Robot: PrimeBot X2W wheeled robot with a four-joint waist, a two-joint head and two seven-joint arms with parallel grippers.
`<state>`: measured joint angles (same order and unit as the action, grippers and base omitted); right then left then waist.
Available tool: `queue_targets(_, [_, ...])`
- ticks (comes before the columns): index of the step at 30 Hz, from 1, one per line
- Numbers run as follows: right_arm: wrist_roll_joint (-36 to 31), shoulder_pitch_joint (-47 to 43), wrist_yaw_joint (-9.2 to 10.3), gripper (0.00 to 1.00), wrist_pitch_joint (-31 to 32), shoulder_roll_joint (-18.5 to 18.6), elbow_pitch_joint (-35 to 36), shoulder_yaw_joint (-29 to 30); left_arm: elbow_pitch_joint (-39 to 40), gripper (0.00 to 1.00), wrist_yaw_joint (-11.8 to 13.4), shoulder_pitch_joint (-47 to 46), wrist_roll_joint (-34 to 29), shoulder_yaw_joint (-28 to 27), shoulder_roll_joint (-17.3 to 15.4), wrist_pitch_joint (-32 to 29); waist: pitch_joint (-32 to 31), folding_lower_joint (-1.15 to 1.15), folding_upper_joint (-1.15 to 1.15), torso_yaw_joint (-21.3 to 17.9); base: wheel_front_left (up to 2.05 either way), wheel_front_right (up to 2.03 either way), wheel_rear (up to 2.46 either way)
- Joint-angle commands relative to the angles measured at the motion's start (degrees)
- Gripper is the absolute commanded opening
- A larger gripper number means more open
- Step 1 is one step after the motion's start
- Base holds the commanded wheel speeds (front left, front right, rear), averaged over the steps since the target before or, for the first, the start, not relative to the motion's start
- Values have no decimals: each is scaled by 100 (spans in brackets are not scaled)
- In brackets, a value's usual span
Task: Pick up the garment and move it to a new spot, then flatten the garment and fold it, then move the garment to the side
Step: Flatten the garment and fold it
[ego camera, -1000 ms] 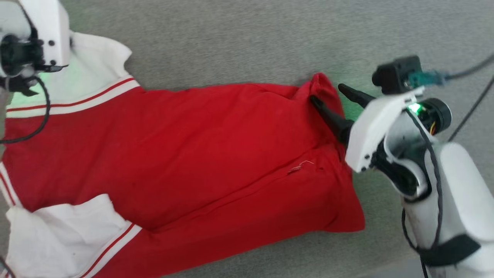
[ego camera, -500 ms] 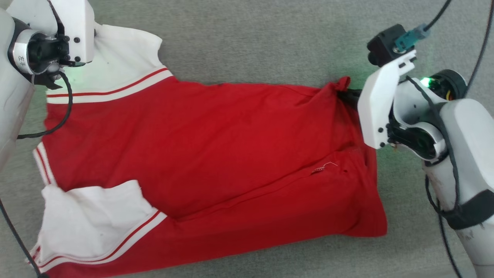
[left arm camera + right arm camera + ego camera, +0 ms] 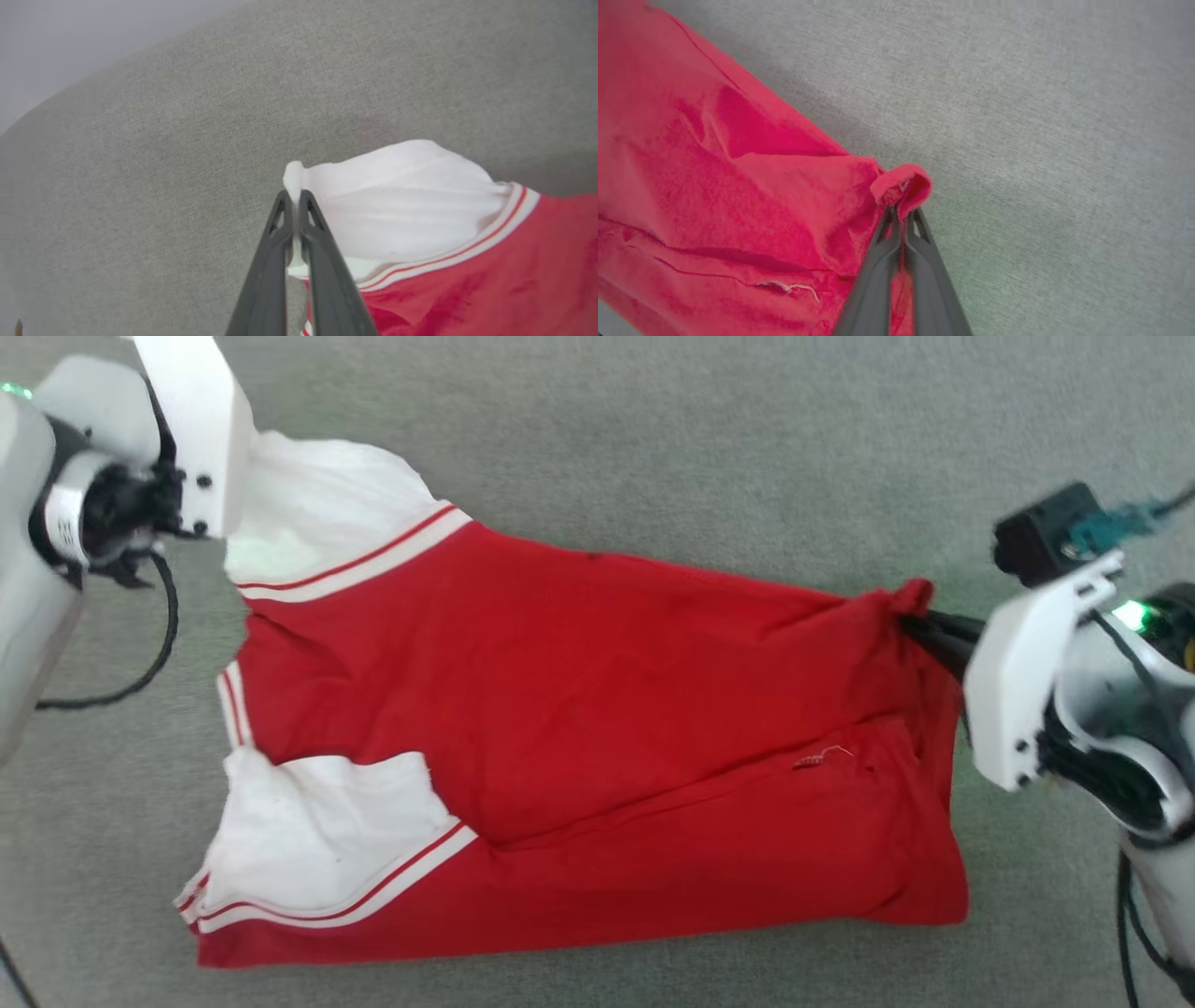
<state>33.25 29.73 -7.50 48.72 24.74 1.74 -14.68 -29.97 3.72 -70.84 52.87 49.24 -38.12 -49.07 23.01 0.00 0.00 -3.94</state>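
Observation:
The garment (image 3: 579, 719), a red jersey with white sleeves and red-white striped trim, lies stretched across the grey surface, back side up, so no lettering shows. My left gripper (image 3: 294, 196) is shut on the edge of the far white sleeve (image 3: 402, 200); in the head view its white mount (image 3: 187, 439) covers the fingers at the upper left. My right gripper (image 3: 901, 212) is shut on the garment's far red hem corner (image 3: 903, 184), seen in the head view at the right (image 3: 920, 616). The cloth between the two grips is pulled taut. The near white sleeve (image 3: 317, 831) lies folded onto the red body.
Grey fabric surface (image 3: 653, 439) runs all round the garment. Black cables hang from both wrists, one at the left (image 3: 149, 653) and one at the lower right (image 3: 1134, 905). A loose thread (image 3: 826, 756) sticks out of the red cloth near the hem.
My right gripper has shut on the red hem corner, which it was straddling open a second ago. The whole head view has shifted, so the garment sits further right and lower in it.

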Motion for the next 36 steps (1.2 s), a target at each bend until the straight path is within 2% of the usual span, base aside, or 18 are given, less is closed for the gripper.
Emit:
queue_targets(1, [-17, -161, 1, 0, 55, 43, 136, 93, 212, 0, 101, 130, -43, 7, -106, -49, -134, 0, 0, 130, 0, 0, 0])
queue_targets(6, [-103, -862, 1, 0, 296, 49, 890, 594, 1671, 0, 685, 743, 44, -9, -727, -330, -309, 0, 0, 285, 0, 0, 0])
queue_targets(9, [-157, -1263, 1, 0, 464, 3, 1282, 817, 2535, 0, 1121, 1197, 127, -24, -1097, -487, -391, 0, 0, 359, 0, 0, 0])
queue_targets(15, [-72, -2009, 1, 0, 768, -88, 1766, 1151, 4037, 0, 1910, 2104, 256, 45, -1673, -630, -488, 0, 0, 465, 0, 0, 0])
queue_targets(16, [-72, -2009, 1, 0, 768, -88, 1766, 1151, 4037, 0, 1910, 2104, 256, 45, -1673, -630, -488, 0, 0, 465, 0, 0, 0])
queue_targets(20, [-50, -2409, 1, 0, 865, -186, 1801, 1299, 4670, 0, 2322, 2677, 351, 157, -1890, -597, -531, 0, 0, 526, 0, 0, 0])
queue_targets(24, [-61, -2591, 1, 0, 803, -323, 1587, 1295, 4765, 0, 2523, 3157, 478, 240, -1823, -380, -580, 0, 0, 568, 0, 0, 0])
queue_targets(25, [-86, -2597, 1, 0, 770, -349, 1512, 1264, 4697, 21, 2548, 3273, 546, 244, -1765, -293, -589, 0, 0, 575, 0, 0, 0])
queue_targets(26, [-109, -2552, 1, 18, 647, -370, 1349, 1162, 4498, 42, 2496, 3449, 627, 272, -1654, -131, -621, 0, 0, 575, 0, 0, 0])
queue_targets(27, [-136, -2538, 1, 50, 576, -354, 1258, 1127, 4392, 69, 2471, 3518, 653, 249, -1594, -7, -641, 0, 0, 571, 0, 0, 0])
queue_targets(28, [-130, -2512, 1, 100, 490, -378, 1164, 1075, 4276, 100, 2442, 3583, 637, 230, -1550, 114, -664, 0, 0, 560, 0, 0, 0])
queue_targets(32, [-9, -2490, 0, 100, 183, -456, 919, 1004, 3912, 100, 2283, 3871, 806, 89, -1325, 681, -752, 0, 0, 530, 0, 0, 0])
queue_targets(36, [177, -2613, 1, 100, 15, -522, 861, 1167, 3742, 100, 2173, 4189, 974, -168, -1231, 1360, -833, 0, 0, 496, 0, 0, 0])
